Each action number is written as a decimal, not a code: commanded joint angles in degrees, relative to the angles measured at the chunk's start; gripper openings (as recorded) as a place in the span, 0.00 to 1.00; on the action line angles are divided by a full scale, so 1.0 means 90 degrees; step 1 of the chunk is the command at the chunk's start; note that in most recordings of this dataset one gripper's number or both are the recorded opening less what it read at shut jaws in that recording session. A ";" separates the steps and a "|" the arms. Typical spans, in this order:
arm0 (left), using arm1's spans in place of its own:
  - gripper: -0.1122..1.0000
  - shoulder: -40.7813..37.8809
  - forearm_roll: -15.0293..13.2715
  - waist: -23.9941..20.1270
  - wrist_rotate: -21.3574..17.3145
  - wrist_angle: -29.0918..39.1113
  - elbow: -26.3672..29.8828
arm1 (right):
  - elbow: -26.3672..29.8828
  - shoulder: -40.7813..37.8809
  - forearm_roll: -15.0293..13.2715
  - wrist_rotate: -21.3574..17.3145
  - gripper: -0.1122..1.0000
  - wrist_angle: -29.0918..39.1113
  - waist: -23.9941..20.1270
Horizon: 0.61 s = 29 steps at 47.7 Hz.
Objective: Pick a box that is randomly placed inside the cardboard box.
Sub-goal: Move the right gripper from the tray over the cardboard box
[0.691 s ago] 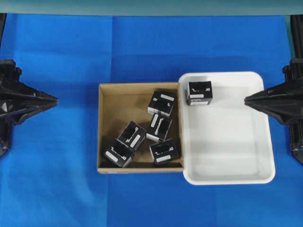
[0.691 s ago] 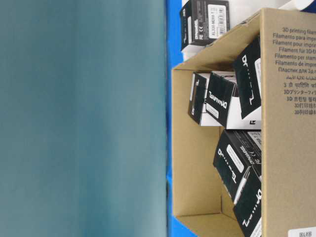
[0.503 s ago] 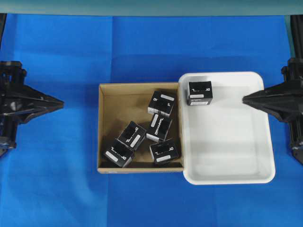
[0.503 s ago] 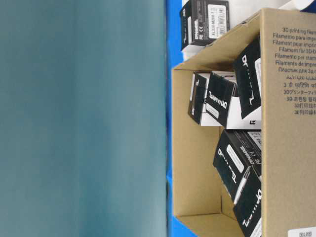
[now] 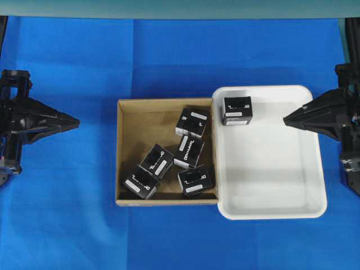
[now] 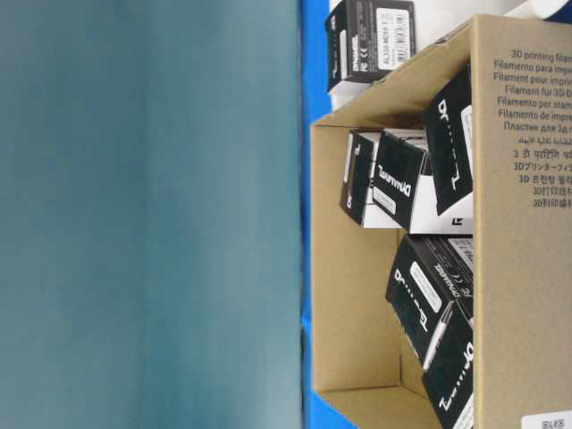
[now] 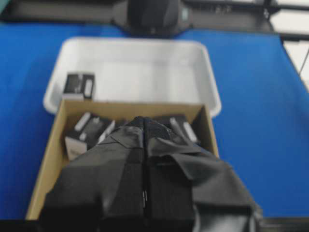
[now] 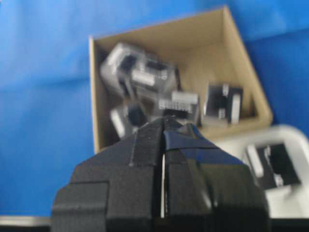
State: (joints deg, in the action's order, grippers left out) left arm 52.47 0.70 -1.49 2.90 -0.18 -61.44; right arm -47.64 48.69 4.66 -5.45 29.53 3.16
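Observation:
The brown cardboard box [image 5: 132, 121] lies mid-table with several small black boxes with white labels inside it, one of them a box [image 5: 190, 122] at the far right. Low down they show as a leaning pile [image 6: 398, 183]. Another black box [image 5: 237, 110] sits in the white tray's far left corner. My left gripper [image 5: 77, 120] is shut and empty, left of the cardboard box, tips towards it [image 7: 144, 118]. My right gripper [image 5: 285, 119] is shut and empty over the tray's right side [image 8: 165, 121].
A white plastic tray [image 5: 275, 185] abuts the cardboard box's right wall. Blue cloth [image 5: 169, 62] covers the table all round. A teal wall [image 6: 143, 214] fills the left of the table-level view. The cardboard box's far left corner is bare.
Both grippers have crept inwards: the left one to the right towards the cardboard box, the right one to the left over the tray's edge. The boxes have not moved.

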 commanded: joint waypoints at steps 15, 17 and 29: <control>0.04 0.0010 0.0010 -0.0010 0.0371 0.0957 0.0439 | 0.1758 -0.1416 -0.0078 0.0186 0.09 0.2324 -0.0098; 0.04 0.0010 0.0010 -0.0010 0.0371 0.1074 0.0479 | 0.1914 -0.1611 -0.0078 0.0234 0.09 0.2529 -0.0098; 0.04 0.0000 0.0010 0.0000 0.0371 0.1436 0.0732 | 0.2725 -0.2666 -0.0078 0.0889 0.09 0.3926 -0.0098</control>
State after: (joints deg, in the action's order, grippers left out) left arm 52.73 0.70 -1.49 6.15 12.74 -56.60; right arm -25.49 26.98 4.04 1.58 62.40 2.46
